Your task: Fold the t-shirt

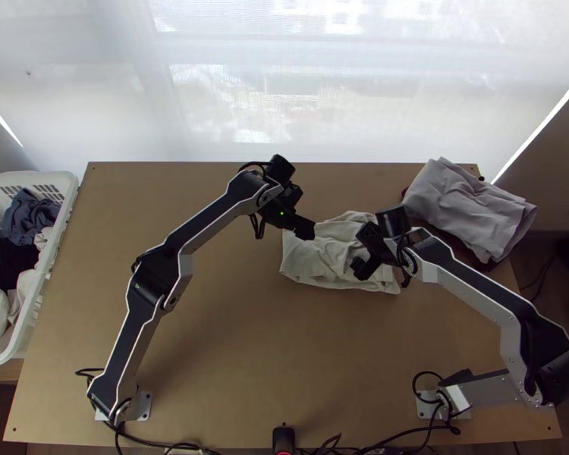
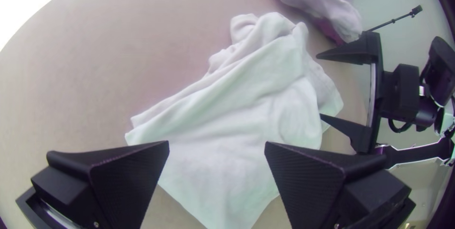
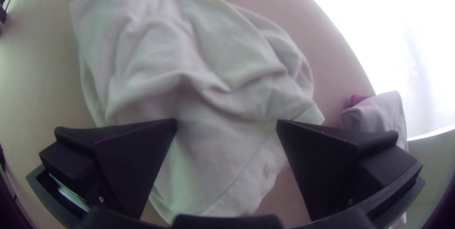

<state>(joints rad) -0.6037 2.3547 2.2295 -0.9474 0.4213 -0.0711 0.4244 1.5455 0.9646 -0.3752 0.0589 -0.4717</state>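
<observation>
The rumpled shirt [image 1: 319, 262] lay on the surface [image 1: 231, 341], its long side running between my grippers. I had left hand [image 2: 216, 144] and right hand [image 3: 226, 122] wide open, empty, the right farther over the shirt.

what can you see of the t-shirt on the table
The t-shirt is off-white, of thin-looking fabric, with a seam line near one edge. It lies wrinkled and loosely bunched in uneven layers on the table's far half, right of centre, near some grey cloth. The left claw and right claw are open over it, neither gripping it; whether they touch it I can't tell.
</observation>
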